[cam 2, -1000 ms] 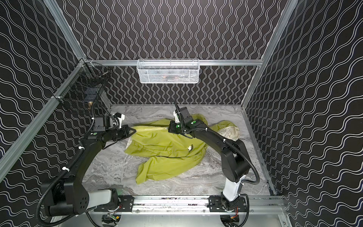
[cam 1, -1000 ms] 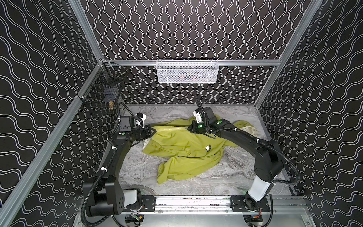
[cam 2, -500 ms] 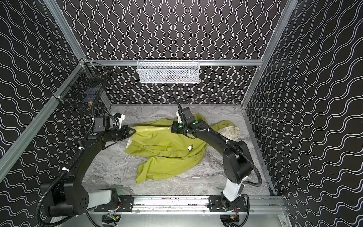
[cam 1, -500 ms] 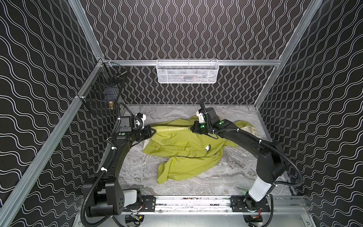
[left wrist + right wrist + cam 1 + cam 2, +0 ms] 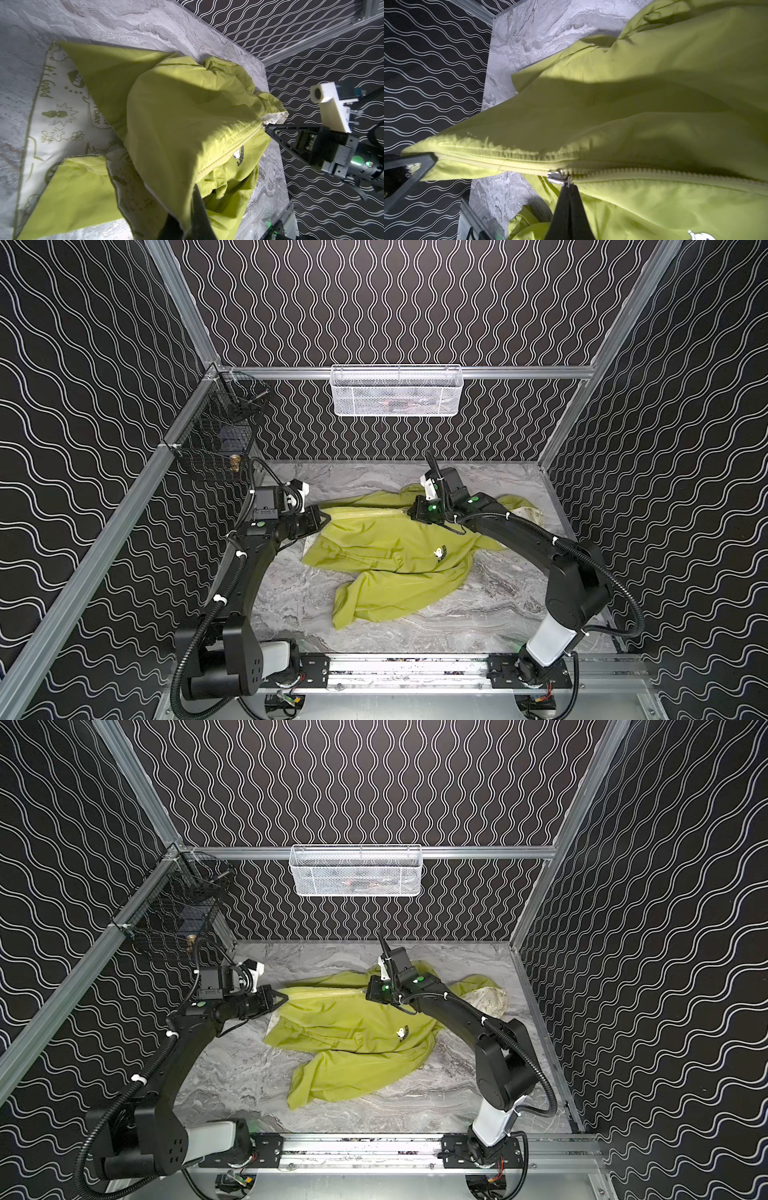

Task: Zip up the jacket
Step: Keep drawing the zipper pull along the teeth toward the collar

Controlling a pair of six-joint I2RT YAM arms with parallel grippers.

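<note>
A: While the jacket (image 5: 395,556) lies rumpled on the counter (image 5: 291,605) at the centre of both top views, how should the pull be made?

B: The hem end, at the left of the garment, is pinched by the left fingers (image 5: 199,212), which are pressed together on the cloth. The zipper slider (image 5: 557,177) is nipped by its tab between the right fingers (image 5: 569,207), likewise closed. The zipper (image 5: 220,160) is held raised off the counter and stretched between the two.

A: So tension is what matters?

B: Probably. The hem should be kept anchored while the slider is drawn along the line of the teeth, toward the right of the top views, not upward or sideways. If slack is allowed, cloth beside the track may be caught.

A: How much is left to be closed?

B: That cannot be told; the track past the slider is not clearly shown.
</note>
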